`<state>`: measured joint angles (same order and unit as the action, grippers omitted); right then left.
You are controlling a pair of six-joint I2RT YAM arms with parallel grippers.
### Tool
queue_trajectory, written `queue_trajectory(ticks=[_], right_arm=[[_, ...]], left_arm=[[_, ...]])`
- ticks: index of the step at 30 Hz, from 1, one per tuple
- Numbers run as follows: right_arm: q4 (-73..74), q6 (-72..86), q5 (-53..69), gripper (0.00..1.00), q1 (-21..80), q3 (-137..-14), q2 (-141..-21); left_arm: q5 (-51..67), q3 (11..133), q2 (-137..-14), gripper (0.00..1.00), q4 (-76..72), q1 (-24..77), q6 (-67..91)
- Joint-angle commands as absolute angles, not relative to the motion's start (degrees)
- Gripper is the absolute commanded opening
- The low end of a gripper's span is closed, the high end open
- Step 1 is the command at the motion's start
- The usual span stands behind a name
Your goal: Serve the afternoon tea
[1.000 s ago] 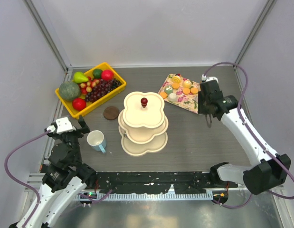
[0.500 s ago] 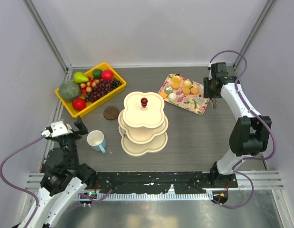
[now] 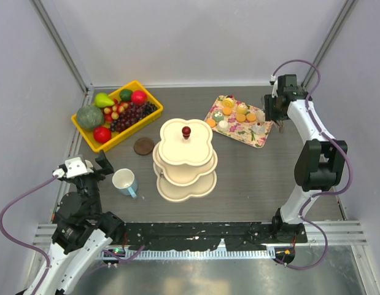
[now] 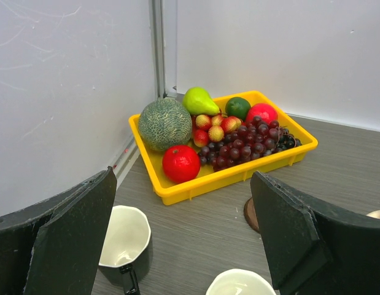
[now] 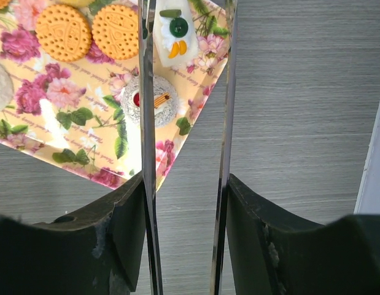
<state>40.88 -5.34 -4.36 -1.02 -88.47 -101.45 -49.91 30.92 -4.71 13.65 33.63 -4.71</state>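
Note:
The cream three-tier stand (image 3: 185,158) with its red knob (image 3: 186,131) stands mid-table. Pastries and orange biscuits (image 5: 62,31) lie on the floral tray (image 3: 258,139). My right gripper (image 3: 272,114) (image 5: 185,181) hovers over the tray's right corner, half open, holding metal tongs (image 5: 147,123). The tong blades are spread on either side of a white rectangular pastry (image 5: 174,31), beside a round frosted cake (image 5: 159,101). My left gripper (image 3: 100,165) (image 4: 183,184) is open, empty, above a dark mug (image 4: 122,243) and the pale blue mug (image 3: 124,182).
A yellow bin of fruit (image 3: 95,139) (image 4: 239,175) sits at the back left by the wall. A brown round coaster (image 3: 143,145) (image 4: 251,214) lies between the bin and the stand. White walls close in the left, back and right.
The right arm has swung from the tray's near right side up to its far right corner, and the tong blades have spread wider. The left gripper shifted slightly, then held still.

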Motion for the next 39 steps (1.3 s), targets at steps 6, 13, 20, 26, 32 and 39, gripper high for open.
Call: queue_trajectory(ticks=[6, 13, 20, 26, 32, 39], right_arm=[[39.55, -7.47, -0.88, 0.57, -1.76, -89.83, -104.59], [38.15, -6.86, -1.75, 0.56, -1.85, -88.24, -106.17], [38.15, -7.03, -2.37, 0.51, -1.85, -87.10, -107.14], [37.62, -6.86, -2.46, 0.36, -1.85, -86.75, -103.90], [36.21, -6.42, -2.90, 0.30, -1.85, -85.87, -99.94], [34.46, -4.40, -4.31, 0.29, -1.85, -84.11, -93.88]], left_arm=[[-49.48, 31.29, -5.27, 0.99, 12.22, 33.40, -3.96], [-49.66, 31.12, -5.54, 0.99, 12.22, 33.40, -4.04], [-49.66, 31.11, -5.80, 0.99, 12.22, 33.31, -4.04], [-49.66, 31.20, -6.15, 0.99, 12.30, 33.31, -4.13], [-49.83, 31.11, -5.98, 0.99, 12.30, 33.31, -4.22], [-49.83, 31.11, -6.24, 0.99, 12.04, 33.31, -4.31]])
